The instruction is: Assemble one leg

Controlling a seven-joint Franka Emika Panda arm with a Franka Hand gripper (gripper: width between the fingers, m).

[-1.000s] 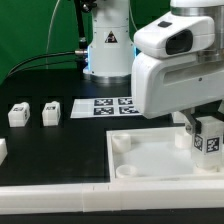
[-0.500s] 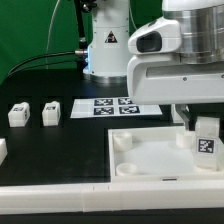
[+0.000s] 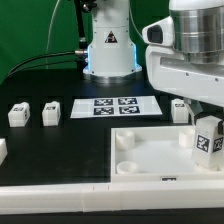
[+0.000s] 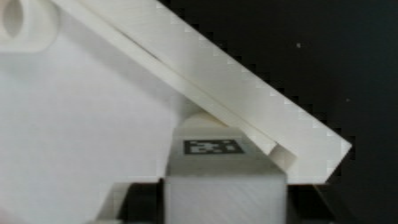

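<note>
Exterior view: the small white tagged plastic leg [image 3: 207,140] is clamped in the jaws; seating into the white square tray [image 3: 150,152] is likely required.

— What has been altered over the last second?

— The arm's white housing [image 3: 190,55] has been carried toward two o'clock in the exterior view. The marker board [image 3: 117,106], whose three o'clock half was hidden a second ago, is now uncovered in full.

— Was anything else uncovered?

— Yes. More of the twelve o'clock rim of the tray [image 3: 150,131] has been exposed.

— And the leg [image 3: 207,141]?

— It has been turned a good way while clasped in the pincer [image 3: 206,116]. Its tag, seen more squarely before, is now seen at an angle, and more of the block is shown beneath the housing.
</note>
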